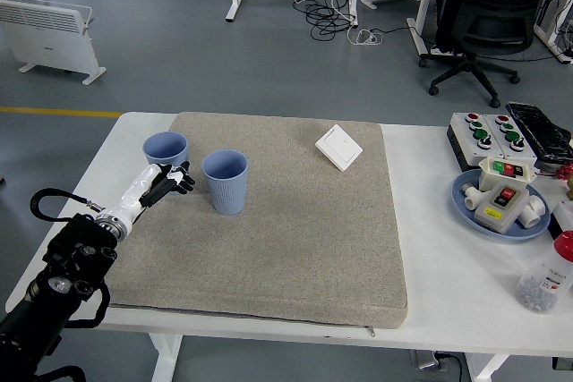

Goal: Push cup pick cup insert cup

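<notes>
Now, from the head view, the left hand (172,180) reaches over the grey fabric mat (269,212) on the white surface (448,248). Its dark fingers (183,182) seem loosely curled just in front of the left blue ribbed plastic cup (166,149), probably touching it, but gripping nothing. The second blue ribbed cup (225,182) stands upright near the first, to its right.

A single high head view looks forward and down over the white table (430,221), its far floor included.
</notes>
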You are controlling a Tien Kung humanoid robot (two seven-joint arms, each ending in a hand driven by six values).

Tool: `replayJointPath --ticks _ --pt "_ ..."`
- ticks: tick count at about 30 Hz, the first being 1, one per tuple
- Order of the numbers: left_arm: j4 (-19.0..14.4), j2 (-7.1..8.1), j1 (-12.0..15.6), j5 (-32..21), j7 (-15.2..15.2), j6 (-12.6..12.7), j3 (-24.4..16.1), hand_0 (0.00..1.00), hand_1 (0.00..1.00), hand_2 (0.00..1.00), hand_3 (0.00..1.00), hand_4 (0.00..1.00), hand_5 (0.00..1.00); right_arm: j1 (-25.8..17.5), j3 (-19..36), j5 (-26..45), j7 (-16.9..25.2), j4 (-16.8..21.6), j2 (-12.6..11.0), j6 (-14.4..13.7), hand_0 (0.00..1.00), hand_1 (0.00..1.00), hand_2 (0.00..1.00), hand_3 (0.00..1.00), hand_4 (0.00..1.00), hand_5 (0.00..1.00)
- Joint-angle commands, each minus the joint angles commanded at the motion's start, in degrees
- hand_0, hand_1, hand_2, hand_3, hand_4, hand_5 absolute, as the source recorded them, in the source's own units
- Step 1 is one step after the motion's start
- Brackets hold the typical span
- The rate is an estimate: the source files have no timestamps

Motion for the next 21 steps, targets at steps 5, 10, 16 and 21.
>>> replayJointPath --ticks 5,10,16,21 --pt "-1.4 0.74 0.8 -3.2 0.1 0.2 3.2 0.705 0.559 0.514 0.47 0.566 0.998 0.0 0.0 0.2 0.0 0.0 0.0 0.0 0.773 0.676 0.675 0.566 0.127 0.474" --pt "-4.3 2.37 2.7 -7.4 0.1 0.7 6.6 0.705 0.559 0.514 0.47 0.566 0.998 0.0 0.2 -0.1 0.0 0.0 -0.1 0.0 0.773 0.676 0.675 0.566 0.127 0.474" --pt "-13.9 6.36 7.1 -16.9 1.0 0.7 12.5 0.668 0.552 0.509 0.469 0.568 0.998 0.0 0.5 0.0 0.1 0.0 -0.1 0.0 0.773 0.676 0.675 0.566 0.128 0.473" --pt "-22.7 9.62 9.5 -19.2 1.5 1.1 12.5 0.543 0.512 0.488 0.466 0.573 0.998 0.1 0.9 -0.2 0.1 0.0 -0.1 -0.1 0.773 0.676 0.675 0.566 0.128 0.472"
